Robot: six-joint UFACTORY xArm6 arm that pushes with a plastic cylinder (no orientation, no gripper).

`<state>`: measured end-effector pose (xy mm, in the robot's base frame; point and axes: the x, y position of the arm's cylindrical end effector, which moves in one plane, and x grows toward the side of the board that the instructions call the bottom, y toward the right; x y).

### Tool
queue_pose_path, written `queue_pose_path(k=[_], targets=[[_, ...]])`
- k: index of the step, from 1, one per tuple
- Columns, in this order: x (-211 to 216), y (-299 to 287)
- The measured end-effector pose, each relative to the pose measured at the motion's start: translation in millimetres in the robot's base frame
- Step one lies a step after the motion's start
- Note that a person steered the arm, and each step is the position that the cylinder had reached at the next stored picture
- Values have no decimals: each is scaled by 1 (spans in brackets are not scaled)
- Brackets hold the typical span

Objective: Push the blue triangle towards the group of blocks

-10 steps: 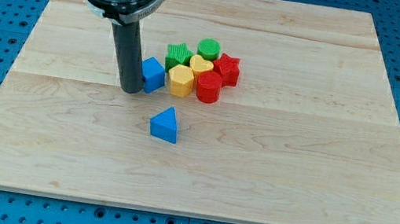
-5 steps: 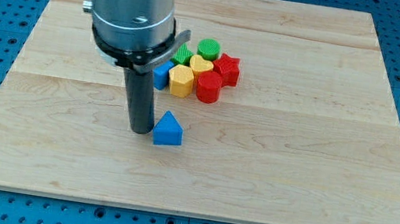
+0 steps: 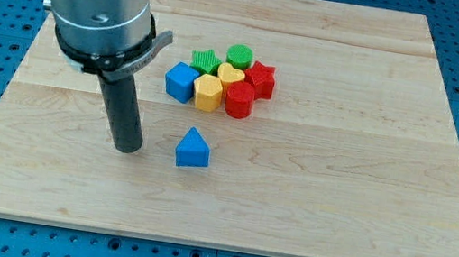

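Wooden bench (image 3: 364,203) on a blue pegboard; nearest the view's bottom, my tip (image 3: 127,149) sits on the wood left of the blue triangle (image 3: 193,149), a clear gap between them, no claw on this arm so nothing to report as spread or pinching. Further up, apart from the triangle, the group: blue cube (image 3: 180,82), yellow hexagon (image 3: 207,92), red cylinder (image 3: 239,100) in front, then yellow heart (image 3: 231,75), red star (image 3: 261,78), green block (image 3: 206,59), green cylinder (image 3: 239,55) behind, all packed touching.

blue triangle (image 3: 193,149), pale wooden board (image 3: 372,150), dark rod (image 3: 124,117).
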<state>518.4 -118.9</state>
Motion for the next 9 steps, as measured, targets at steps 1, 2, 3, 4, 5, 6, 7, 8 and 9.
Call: queue_pose_path(k=[1, 2, 3, 4, 5, 6, 7, 8, 9], targets=[[11, -3], [36, 26], [25, 49], [7, 54], [9, 73], [9, 76], [4, 72], [-4, 81], [-21, 81]])
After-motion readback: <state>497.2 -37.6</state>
